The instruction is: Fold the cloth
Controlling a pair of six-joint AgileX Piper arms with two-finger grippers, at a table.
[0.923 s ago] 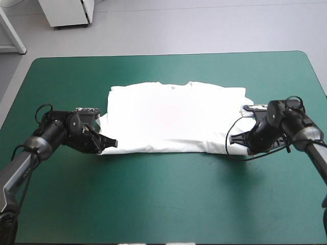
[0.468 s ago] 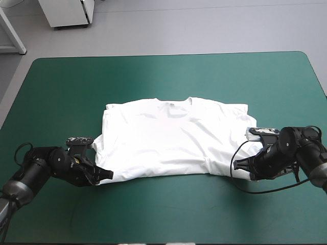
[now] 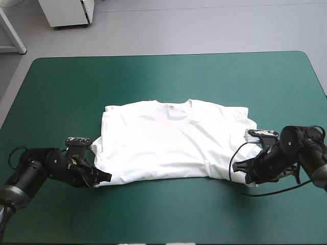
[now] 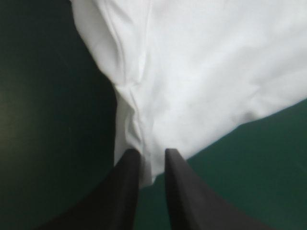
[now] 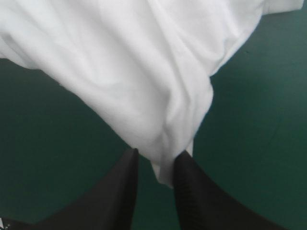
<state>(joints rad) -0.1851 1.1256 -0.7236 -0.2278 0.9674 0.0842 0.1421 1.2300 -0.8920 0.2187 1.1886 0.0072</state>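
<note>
The white T-shirt [image 3: 171, 140] lies spread on the teal-green cover, neck opening toward the far edge, folded across so its near edge runs straight between the grippers. My left gripper [image 3: 104, 177] is at the shirt's near left corner, opening to release the T-shirt [image 4: 201, 72], a thin fold of cloth still between its black fingers [image 4: 125, 184]. My right gripper [image 3: 237, 170] is at the near right corner, opening to release the T-shirt [image 5: 120, 72] in the same way, cloth bunching between its fingers [image 5: 192, 191].
Bare teal-green cover [image 3: 168, 214] surrounds the shirt on all sides. The table's near edge is close behind both arms.
Both grippers have drawn the shirt toward the near edge of the table. The shirt has spread out longer front to back.
</note>
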